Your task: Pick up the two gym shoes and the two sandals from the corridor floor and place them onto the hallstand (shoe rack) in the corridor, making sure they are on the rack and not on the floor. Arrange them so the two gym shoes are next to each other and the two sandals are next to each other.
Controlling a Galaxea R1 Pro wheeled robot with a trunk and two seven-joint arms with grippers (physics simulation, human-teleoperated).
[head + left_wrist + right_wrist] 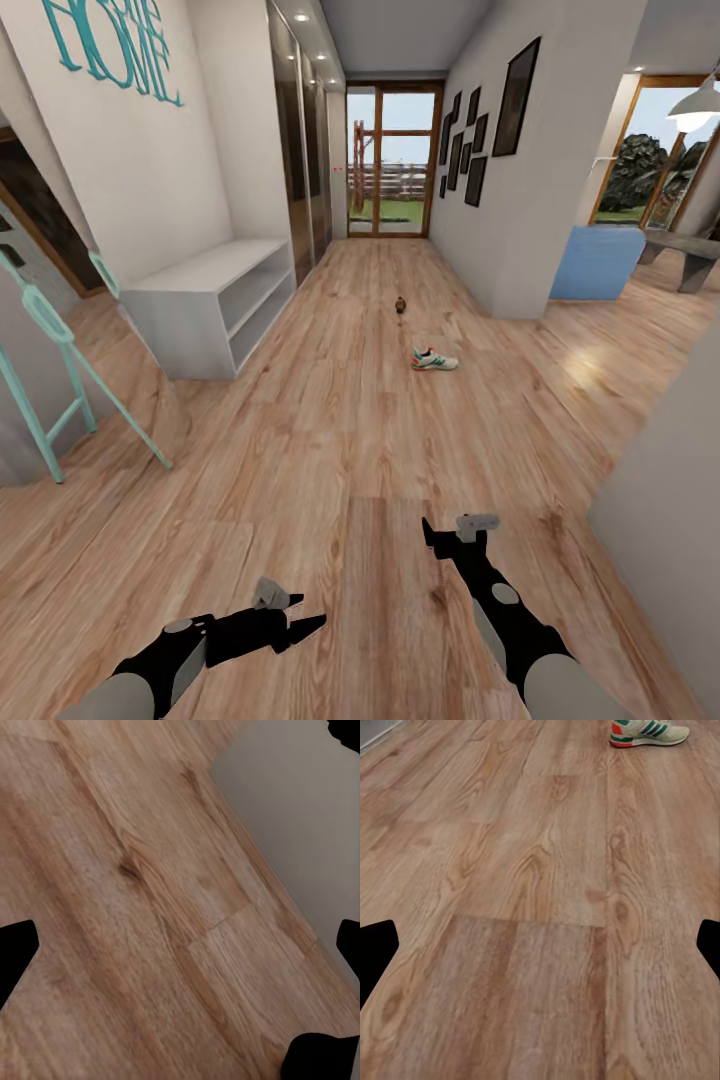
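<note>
Left gripper (300,625) hangs low over the corridor floor (330,440), jaws look spread, nothing in them. Right gripper (452,528) is also parted and empty, and it's the closer one: the gym shoe (434,359) lies well ahead of it, slightly to its left, long axis running across the corridor. Further back there's a small dark thing (401,305), probably a sandal, too tiny to be sure.

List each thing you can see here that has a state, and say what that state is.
gym shoe: on the corridor floor, lying sideways across the hall.
small dark object: on the floor farther down, too small to identify.
white bench: shelves empty.
left gripper: open, empty.
right gripper: open, empty.
</note>
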